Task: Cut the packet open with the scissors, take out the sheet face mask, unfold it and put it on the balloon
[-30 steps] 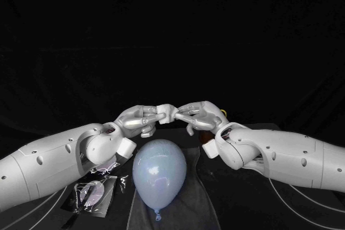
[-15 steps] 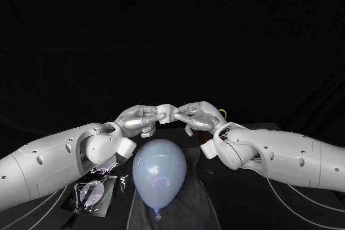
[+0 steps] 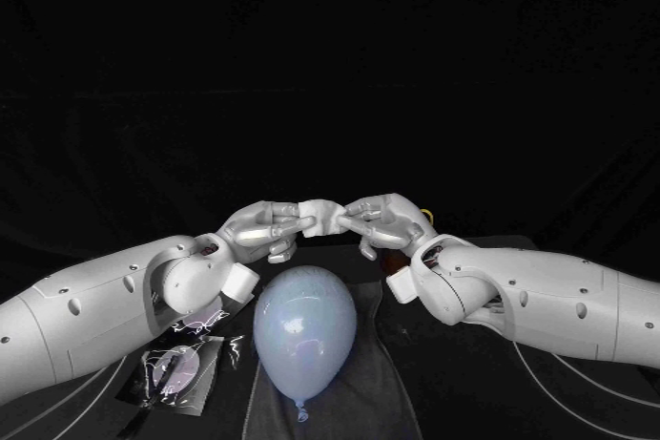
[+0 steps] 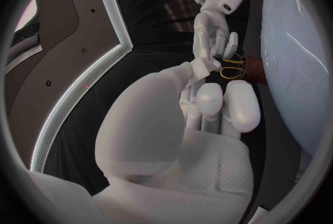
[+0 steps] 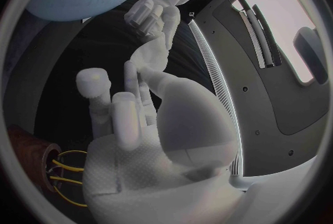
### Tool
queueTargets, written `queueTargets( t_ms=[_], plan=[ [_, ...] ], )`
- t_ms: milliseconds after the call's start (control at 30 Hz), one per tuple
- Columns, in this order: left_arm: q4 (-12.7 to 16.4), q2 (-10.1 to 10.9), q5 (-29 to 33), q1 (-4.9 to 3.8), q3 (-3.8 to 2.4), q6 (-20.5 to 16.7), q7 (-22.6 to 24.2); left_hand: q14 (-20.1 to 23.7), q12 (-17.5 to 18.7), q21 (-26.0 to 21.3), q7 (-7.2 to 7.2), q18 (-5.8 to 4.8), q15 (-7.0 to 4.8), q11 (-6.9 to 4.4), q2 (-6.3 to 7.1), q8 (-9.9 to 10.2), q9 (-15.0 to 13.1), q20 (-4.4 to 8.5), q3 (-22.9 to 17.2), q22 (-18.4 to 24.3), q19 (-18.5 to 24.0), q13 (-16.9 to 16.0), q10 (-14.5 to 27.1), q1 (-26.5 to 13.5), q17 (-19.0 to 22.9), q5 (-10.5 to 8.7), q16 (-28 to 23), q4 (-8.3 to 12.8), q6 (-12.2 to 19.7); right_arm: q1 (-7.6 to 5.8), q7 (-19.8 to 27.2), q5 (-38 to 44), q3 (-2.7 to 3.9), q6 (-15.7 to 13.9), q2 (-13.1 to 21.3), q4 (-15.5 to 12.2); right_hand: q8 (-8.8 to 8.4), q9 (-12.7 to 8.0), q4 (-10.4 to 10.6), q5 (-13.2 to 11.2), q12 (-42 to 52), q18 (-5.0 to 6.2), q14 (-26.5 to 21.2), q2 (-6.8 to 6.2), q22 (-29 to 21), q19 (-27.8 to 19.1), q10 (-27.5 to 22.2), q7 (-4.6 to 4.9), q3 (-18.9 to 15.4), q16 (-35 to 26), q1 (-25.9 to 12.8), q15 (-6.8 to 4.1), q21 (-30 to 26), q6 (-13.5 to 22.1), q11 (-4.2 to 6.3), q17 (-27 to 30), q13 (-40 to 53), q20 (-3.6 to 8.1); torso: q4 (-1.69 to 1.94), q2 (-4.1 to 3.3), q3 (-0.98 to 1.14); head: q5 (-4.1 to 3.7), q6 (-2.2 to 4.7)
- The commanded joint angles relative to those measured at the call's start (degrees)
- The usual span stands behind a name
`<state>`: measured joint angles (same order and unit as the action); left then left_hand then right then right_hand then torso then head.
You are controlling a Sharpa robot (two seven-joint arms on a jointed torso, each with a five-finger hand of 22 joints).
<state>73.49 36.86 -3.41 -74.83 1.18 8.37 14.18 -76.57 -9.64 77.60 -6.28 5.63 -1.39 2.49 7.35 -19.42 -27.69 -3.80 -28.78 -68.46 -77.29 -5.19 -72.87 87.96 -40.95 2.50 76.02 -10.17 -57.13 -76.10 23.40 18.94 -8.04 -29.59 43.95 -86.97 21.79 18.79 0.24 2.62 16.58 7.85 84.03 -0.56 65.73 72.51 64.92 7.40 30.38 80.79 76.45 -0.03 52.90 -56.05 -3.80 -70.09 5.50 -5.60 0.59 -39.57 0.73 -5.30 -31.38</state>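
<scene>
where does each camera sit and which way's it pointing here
head view: on the robot's head, looking down; left arm and right arm enter from the sides, left robot hand and right robot hand pinching the mask beyond the balloon.
left wrist view: behind the left robot hand, whose palm rises mid-picture; faces the right robot hand and the scissors.
right wrist view: behind the right robot hand's palm; faces the left robot hand.
shared: both wrist views show the balloon and scissors.
</scene>
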Motion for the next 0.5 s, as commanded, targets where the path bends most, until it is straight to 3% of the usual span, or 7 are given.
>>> queueTargets(
  t_ms=[33,500],
  plan=[
    [-0.18,0.07,-0.12,-0.11,-0.07,0.68,0.40,-0.39,0.32,0.22,-0.38,-0.97,-0.01,0.13,-0.36,-0.19,-6.55,-0.13,-0.41,-0.07,-0.36,-0.08,0.39,-0.16,-0.05,0.29,0.27,-0.02,0.08,0.01,1.11,-1.12,0.06,-0.71,0.29,-0.39,0.31,0.58,-0.14,0.17,0.18,-0.14,1.13,0.75,0.08,0.26,0.46,-0.14,0.68,0.29,-0.14,-0.51,0.33,0.00,0.03,-0.06,-0.10,0.12,-0.02,0.01,0.05,-0.03,0.02],
    [-0.90,0.21,-0.53,-0.28,-0.06,-0.77,-0.05,-0.38,0.32,0.18,-0.38,-0.95,0.00,0.14,-0.36,-0.20,-6.59,-0.14,-0.49,0.00,-0.30,-0.10,0.40,-0.25,-0.06,0.29,0.27,0.05,0.09,0.01,1.30,-2.08,0.10,0.33,1.53,-2.58,0.95,1.05,-0.58,0.17,0.11,-0.19,1.25,0.73,0.27,0.32,0.77,-0.17,1.86,0.38,-0.72,-0.58,0.55,0.27,0.08,-0.19,-0.21,0.23,0.00,-0.02,0.01,-0.11,-0.06]
  ],
)
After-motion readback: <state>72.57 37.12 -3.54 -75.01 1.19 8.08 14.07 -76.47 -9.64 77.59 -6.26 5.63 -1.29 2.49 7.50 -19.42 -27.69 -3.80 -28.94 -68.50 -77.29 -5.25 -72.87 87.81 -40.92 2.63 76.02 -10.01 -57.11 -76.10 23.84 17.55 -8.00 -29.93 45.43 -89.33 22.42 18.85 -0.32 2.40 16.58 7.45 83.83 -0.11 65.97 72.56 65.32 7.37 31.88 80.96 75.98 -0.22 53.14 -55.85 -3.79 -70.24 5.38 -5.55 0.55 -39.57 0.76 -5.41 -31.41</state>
